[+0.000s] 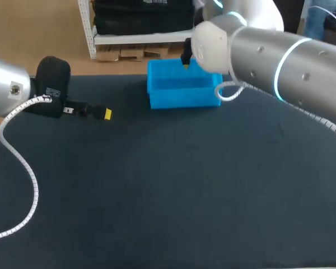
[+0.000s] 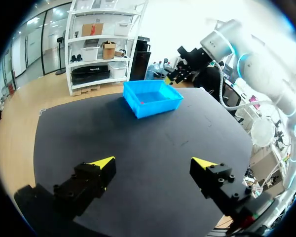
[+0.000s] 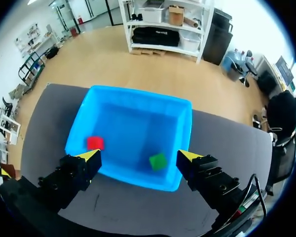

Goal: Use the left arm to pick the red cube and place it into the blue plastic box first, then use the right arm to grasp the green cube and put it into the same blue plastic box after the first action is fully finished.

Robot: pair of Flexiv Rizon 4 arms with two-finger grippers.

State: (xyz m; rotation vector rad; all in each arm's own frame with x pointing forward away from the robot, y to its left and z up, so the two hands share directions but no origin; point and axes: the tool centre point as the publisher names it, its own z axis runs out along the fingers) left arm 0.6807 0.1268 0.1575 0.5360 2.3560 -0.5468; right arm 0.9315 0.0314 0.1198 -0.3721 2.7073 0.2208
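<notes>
Small red cube (image 3: 94, 143) and small green cube (image 3: 158, 161) are seen lying apart inside the blue plastic box (image 3: 185, 129); right gripper (image 3: 139, 157) is held open above it.

Looking down on a dark, matte worktop (image 1: 173, 196), stretching flat across the head view, catching soft even light, ending at a straight far edge.
</notes>
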